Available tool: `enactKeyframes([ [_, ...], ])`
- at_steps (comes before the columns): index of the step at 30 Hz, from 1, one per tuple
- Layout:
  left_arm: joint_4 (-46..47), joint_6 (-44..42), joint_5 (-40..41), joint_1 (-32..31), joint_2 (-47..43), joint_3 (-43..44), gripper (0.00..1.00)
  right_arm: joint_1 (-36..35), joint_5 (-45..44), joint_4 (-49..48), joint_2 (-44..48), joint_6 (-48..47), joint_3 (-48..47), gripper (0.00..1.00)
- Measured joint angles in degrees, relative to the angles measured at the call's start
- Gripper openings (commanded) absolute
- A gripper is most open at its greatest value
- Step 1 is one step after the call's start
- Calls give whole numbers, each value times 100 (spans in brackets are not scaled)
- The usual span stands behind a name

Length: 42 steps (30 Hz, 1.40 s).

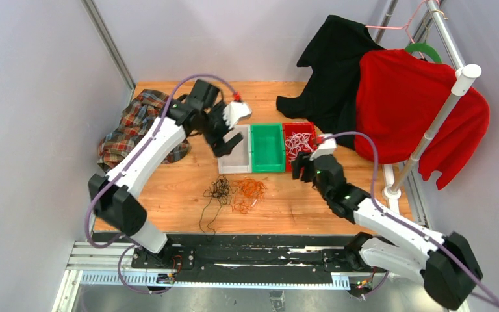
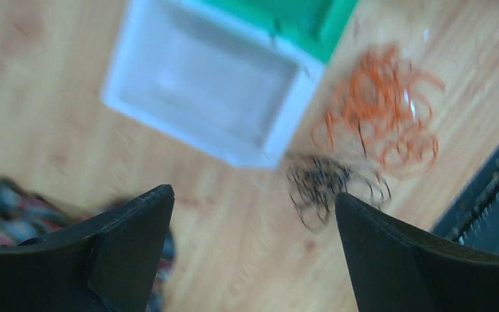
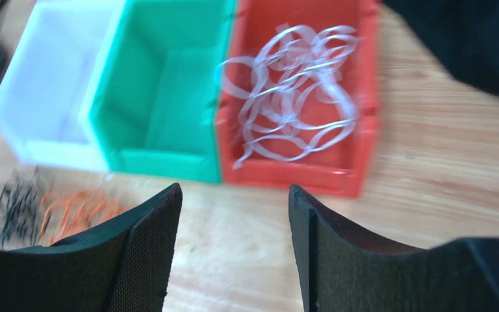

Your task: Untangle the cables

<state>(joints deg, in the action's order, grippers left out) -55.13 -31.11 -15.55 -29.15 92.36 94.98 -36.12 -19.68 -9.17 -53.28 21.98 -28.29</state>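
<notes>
wooden desk [image 1: 286,208] fills the middle of the top view, shut in by pale grey walls. three small bins stand in a row at the centre, side against side: a white bin [image 1: 234,169], a green bin [image 1: 266,148] and a red bin [image 1: 299,125]. the white cables [image 1: 297,144] lie coiled inside the red bin. lower in the frame, on bare wood, the black cables [image 1: 219,190] sit in a tangle just beside the orange cables [image 1: 249,192], and one black strand trails down toward the bottom edge. the left pincer [image 1: 229,142] hangs over the white bin, its jaws spread wide with nothing between them. the right pincer [image 1: 302,168] hovers just below the red bin, jaws well apart and empty. a plaid cloth [image 1: 136,127] lies at the left edge of the desk. a black garment [image 1: 338,71] and a red garment [image 1: 409,104] hang at the upper right.
</notes>
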Motion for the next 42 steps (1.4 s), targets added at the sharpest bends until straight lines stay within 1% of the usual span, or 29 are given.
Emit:
enactKeyframes([
  [3, -153, -118, -146, 356, -645, -1287, 97, -688, 186, -98, -507, -188, -103, 62],
  [6, -197, -227, -221, 444, -1021, -2450, 92, -1143, 389, -262, -1161, -299, -306, 62],
  [8, -116, -240, -229, 444, -1134, -3040, 87, -1362, 525, -428, -1572, -363, -393, 62],
  [11, 170, -179, -232, 472, -1191, -3488, 81, -1585, 671, -592, -2142, -417, -570, 60],
  [15, 811, -33, -236, 535, -1200, -3794, 69, -1794, 820, -881, -2914, -461, -887, 57],
  [18, 1279, 160, -243, 586, -1154, -3980, 60, -1838, 907, -1078, -3254, -444, -916, 50],
  [21, 1639, 319, -249, 660, -1012, -4048, 54, -1858, 920, -1185, -3383, -378, -885, 45],
  [24, 1971, 450, -249, 778, -772, -4076, 49, -1941, 901, -1351, -3335, -302, -704, 44],
  [26, 2107, 490, -251, 841, -619, -4079, 46, -1991, 892, -1412, -3244, -227, -516, 43],
  [28, 2186, 505, -291, 879, -474, -4079, 46, -2026, 868, -1416, -3110, -170, -339, 43],
  [34, 2164, 496, -575, 883, -232, -4094, 48, -2031, 745, -1416, -2789, -68, -216, 44],
  [35, 2135, 487, -621, 883, -232, -4094, 46, -2031, 734, -1414, -2756, -63, -216, 44],
  [36, 2098, 474, -671, 883, -232, -4094, 42, -2031, 717, -1412, -2739, -61, -216, 44],
  [37, 2063, 466, -723, 883, -240, -4098, 35, -2031, 702, -1410, -2721, -59, -216, 43],
  [40, 2059, 455, -763, 883, -310, -4157, 9, -2033, 656, -1392, -2667, -61, -219, 44],
  [41, 2079, 413, -754, 883, -361, -4203, 2, -2035, 636, -1366, -2638, -61, -219, 45],
  [42, 2081, 417, -737, 883, -398, -4227, 1, -2039, 619, -1338, -2605, -63, -221, 47],
])
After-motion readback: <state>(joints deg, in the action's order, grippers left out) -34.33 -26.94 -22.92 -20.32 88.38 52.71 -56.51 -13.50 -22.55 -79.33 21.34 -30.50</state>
